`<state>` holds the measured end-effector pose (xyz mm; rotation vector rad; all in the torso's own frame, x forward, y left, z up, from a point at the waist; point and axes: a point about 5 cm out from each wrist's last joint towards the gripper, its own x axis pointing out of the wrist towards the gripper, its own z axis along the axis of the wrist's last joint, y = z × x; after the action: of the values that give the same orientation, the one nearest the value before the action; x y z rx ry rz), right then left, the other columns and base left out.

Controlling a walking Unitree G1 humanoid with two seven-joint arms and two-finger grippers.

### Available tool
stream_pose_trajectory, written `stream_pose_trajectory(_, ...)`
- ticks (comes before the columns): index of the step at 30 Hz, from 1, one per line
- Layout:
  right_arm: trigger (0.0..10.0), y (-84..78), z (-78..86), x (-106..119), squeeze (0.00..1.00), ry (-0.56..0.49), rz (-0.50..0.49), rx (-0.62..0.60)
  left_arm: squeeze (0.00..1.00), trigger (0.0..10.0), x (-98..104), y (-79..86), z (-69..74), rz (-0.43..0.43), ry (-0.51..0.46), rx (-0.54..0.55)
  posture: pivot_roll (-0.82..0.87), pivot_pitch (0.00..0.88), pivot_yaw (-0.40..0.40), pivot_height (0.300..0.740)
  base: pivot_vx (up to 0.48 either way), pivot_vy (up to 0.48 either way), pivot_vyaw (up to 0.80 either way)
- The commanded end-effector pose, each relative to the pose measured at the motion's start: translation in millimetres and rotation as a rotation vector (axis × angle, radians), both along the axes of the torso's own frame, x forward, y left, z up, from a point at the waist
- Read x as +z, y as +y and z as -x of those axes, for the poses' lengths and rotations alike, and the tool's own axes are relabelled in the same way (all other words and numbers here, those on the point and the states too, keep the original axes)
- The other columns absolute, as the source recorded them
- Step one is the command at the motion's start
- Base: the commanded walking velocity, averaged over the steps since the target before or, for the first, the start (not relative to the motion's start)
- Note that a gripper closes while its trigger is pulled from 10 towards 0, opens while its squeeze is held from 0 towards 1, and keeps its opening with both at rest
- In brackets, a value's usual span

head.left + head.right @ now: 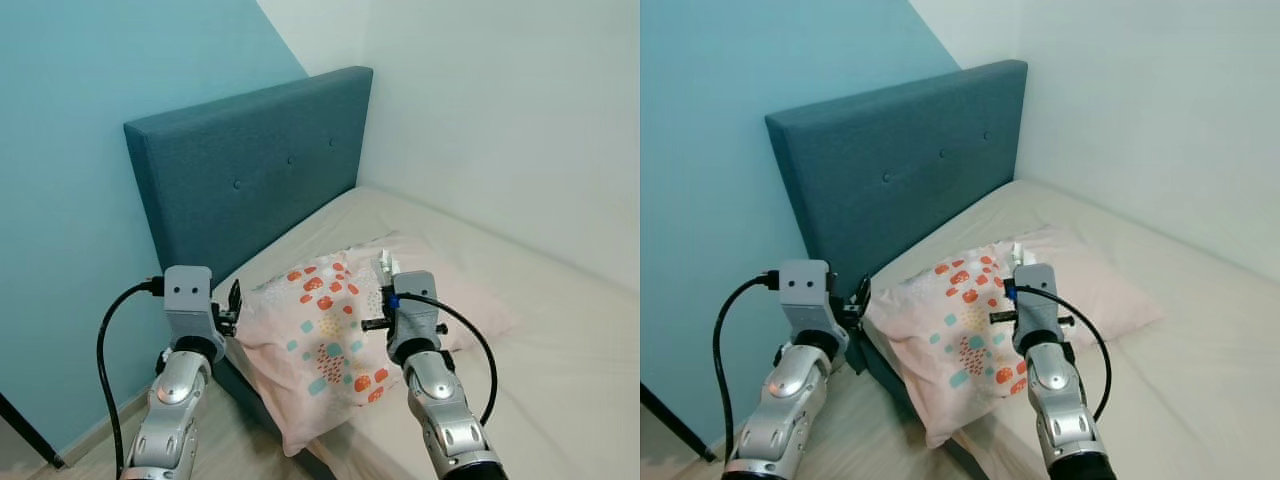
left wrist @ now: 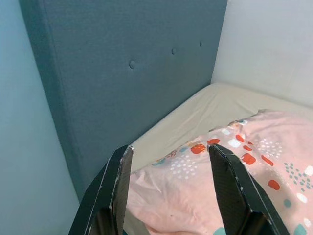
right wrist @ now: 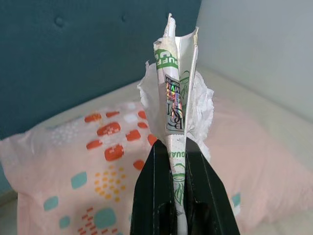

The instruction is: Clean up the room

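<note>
- Right gripper (image 3: 177, 161) is up over the pillow, its two black fingers clamped tight on a crumpled white wrapper (image 3: 175, 93) with green print; the wrapper sticks up well past the fingertips.
- Left gripper (image 2: 171, 169) hovers at the bed's near corner with its fingers spread wide, nothing between them, just short of the pillow's edge.
- Below both lies the pink pillow (image 1: 320, 345), dotted red, teal and yellow, its corner hanging over the mattress edge.
- The beige mattress (image 1: 560, 340) runs back to a teal buttoned headboard (image 1: 250, 170), tucked into the corner of the blue wall (image 1: 60, 150) and the white wall (image 1: 500, 110).
</note>
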<state>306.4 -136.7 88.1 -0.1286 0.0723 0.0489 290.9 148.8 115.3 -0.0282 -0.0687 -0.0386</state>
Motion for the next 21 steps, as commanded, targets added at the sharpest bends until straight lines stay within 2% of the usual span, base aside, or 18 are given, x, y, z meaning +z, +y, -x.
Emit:
stream_pose_trajectory(1, 10.0, -2.0, 0.8, -5, 0.00, 0.033, -0.018, -0.010, 0.00, 10.0, -9, 1.5, -0.4, -0.010, 0.050, 0.005, 0.01, 0.000, -0.080, 0.740, 0.000, 0.000, 0.00)
stream_pose_trajectory(4, 10.0, -1.4, 0.8, -6, 0.00, 0.038, -0.023, -0.001, 0.00, 10.0, -9, 2.1, -0.6, -0.010, 0.049, 0.005, 0.01, 0.000, -0.080, 0.740, 0.000, 0.000, 0.00)
stream_pose_trajectory(8, 10.0, 0.7, 1.0, -5, 0.00, 0.038, -0.030, 0.020, 0.00, 10.0, -8, 3.8, -1.9, -0.012, 0.051, 0.004, 0.02, 0.000, -0.081, 0.740, 0.000, 0.000, 0.80)
stream_pose_trajectory(11, 10.0, 5.2, 0.3, -4, 0.00, 0.039, -0.019, 0.052, 0.00, 10.0, -5, 6.0, -3.5, 0.032, 0.038, 0.013, 0.02, 0.000, -0.084, 0.740, 0.000, 0.000, 0.80)
stream_pose_trajectory(21, 10.0, 11.8, -1.8, -1, 0.00, 0.031, -0.011, 0.097, 0.00, 10.0, -5, 8.4, -1.6, 0.029, 0.035, 0.017, 0.02, 0.000, -0.091, 0.740, 0.000, 0.000, 0.80)
